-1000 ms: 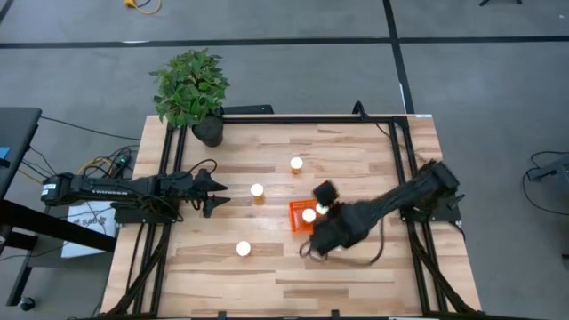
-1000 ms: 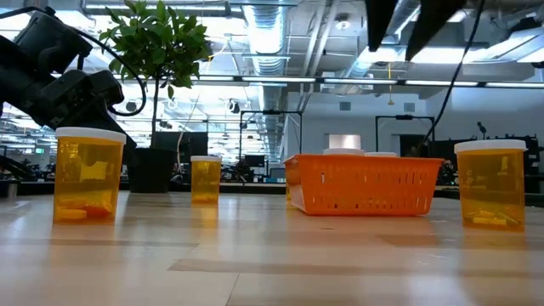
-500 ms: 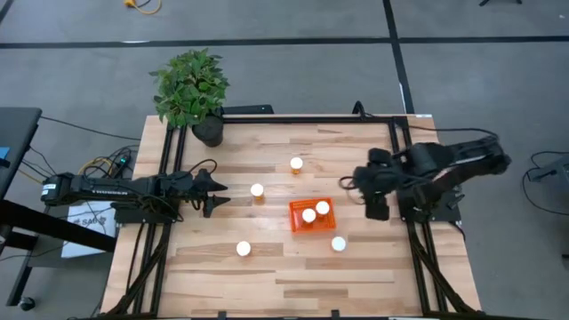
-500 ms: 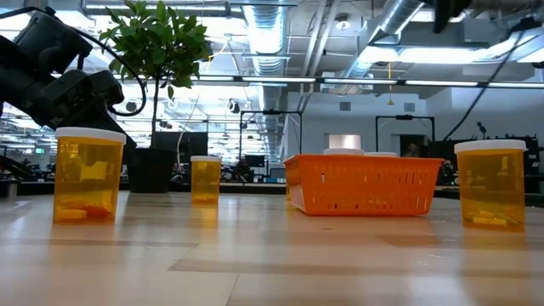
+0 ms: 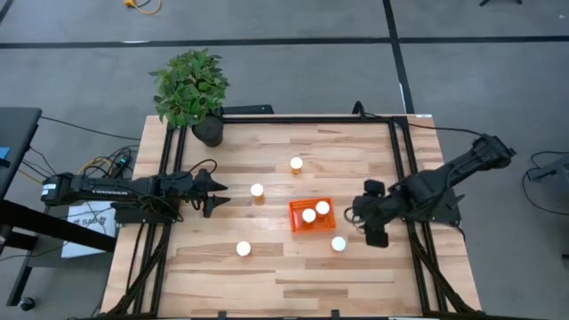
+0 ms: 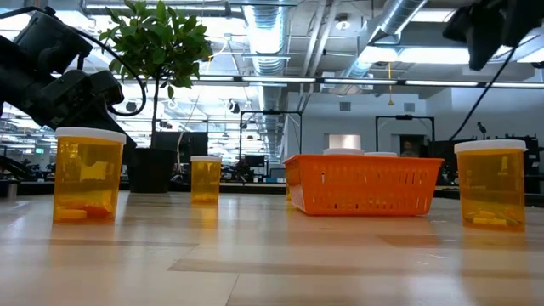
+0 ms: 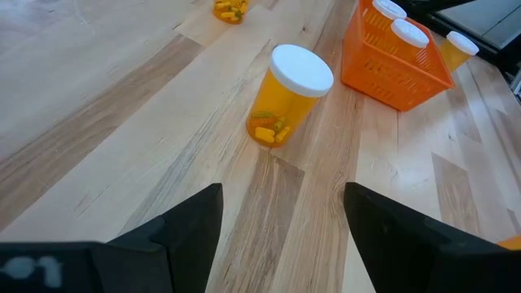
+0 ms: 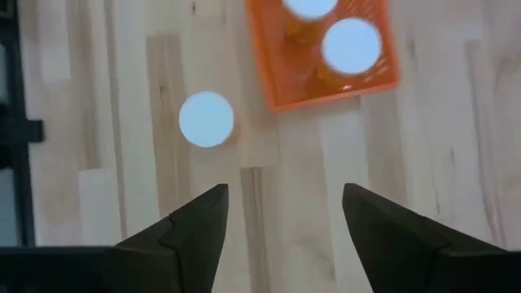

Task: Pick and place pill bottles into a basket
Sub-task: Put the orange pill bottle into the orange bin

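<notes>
Seen from above, the basket [image 5: 312, 215] sits just right of the tabletop's [image 5: 356, 276] centre with two capped bottles standing inside it. Four bottles are left outside: one [image 5: 339, 244] at five o'clock from the basket, just beside its corner; one [image 5: 296, 164] at twelve o'clock; one [image 5: 257, 190] at ten o'clock; and one [image 5: 243, 249] at eight o'clock, well apart.

The right tool [image 5: 375, 233] hangs above the tabletop at three o'clock from the basket, empty, its fingers spread. The five o'clock bottle lies at about eight o'clock from it, near, and is much closer to this arm than to the left one. That bottle stands upright, so its long axis is vertical and only the round cap is offered from above. This is judged the likely next pick.

The left tool [image 5: 216, 193] rests at the left side, partly open and empty, with the ten o'clock bottle [image 7: 287, 98] just ahead of it at three o'clock.

The right wrist view shows the target cap [image 8: 207, 119] ahead of and off-centre between the fingers [image 8: 191, 225], an offset the overhead view cannot give. The low and left wrist views show the orange bodies, upright on the tabletop, and pills inside.
</notes>
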Controlling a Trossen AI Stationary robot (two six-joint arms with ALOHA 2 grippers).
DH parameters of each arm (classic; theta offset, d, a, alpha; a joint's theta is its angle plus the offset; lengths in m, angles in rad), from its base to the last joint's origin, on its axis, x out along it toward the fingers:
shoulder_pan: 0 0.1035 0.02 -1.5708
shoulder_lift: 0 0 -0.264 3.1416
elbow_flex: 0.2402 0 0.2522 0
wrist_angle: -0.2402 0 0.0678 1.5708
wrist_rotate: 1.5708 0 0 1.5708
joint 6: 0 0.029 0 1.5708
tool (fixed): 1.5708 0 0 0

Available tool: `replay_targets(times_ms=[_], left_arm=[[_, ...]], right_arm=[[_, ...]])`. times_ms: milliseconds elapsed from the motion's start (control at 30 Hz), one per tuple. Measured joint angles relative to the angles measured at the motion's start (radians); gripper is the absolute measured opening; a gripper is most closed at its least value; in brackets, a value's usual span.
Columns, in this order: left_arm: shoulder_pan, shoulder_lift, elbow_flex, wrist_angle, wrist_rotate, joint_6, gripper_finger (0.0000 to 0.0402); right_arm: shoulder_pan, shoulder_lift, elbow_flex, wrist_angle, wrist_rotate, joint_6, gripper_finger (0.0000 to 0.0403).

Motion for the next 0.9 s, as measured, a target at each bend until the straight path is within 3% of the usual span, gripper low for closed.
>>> replay_targets(times_ms=[400, 900], left_arm=[[0.0, 0.0, 0.0, 0.0, 0.0, 0.0, 0.0245], [0.0, 0.0, 0.0, 0.0, 0.0, 0.0, 0.0245]], right_arm=[[0.027, 0.32, 0.071, 0.068, -0.136, 0.032, 0.0272], [0.026, 0.557, 0.254, 0.016, -0.138, 0.023, 0.0273]])
